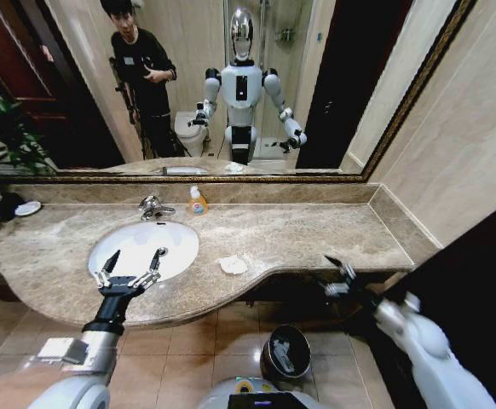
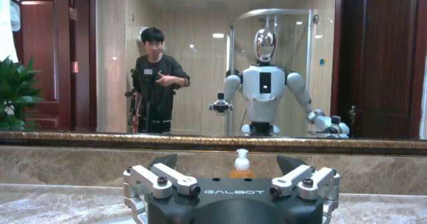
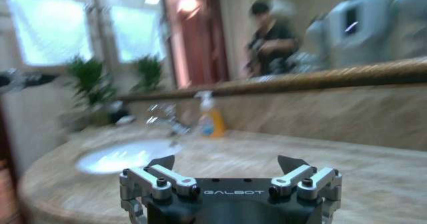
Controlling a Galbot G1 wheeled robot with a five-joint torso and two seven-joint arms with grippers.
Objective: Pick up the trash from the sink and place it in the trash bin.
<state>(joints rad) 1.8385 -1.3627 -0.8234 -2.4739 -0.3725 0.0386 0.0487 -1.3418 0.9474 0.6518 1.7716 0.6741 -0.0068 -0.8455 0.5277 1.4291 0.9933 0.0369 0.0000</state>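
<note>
White rounded arms end in each black, silver-linked claw (image 2: 227, 171) marked GALBOT.

You see a polished beige-brown marble tabletop (image 1: 316, 234) with a glossy white ceramic sink (image 1: 133, 247) and a shiny chrome tap (image 1: 152, 206). The soap bottle (image 1: 198, 202) looks like translucent orange plastic. A crumpled white tissue (image 1: 233, 265), matt and papery, lies near the sink's right. The trash bin (image 1: 285, 351) on the glossy floor tiles is shiny dark metal. Your left end effector (image 1: 134, 259) has matt black housing and bare metal links.
</note>
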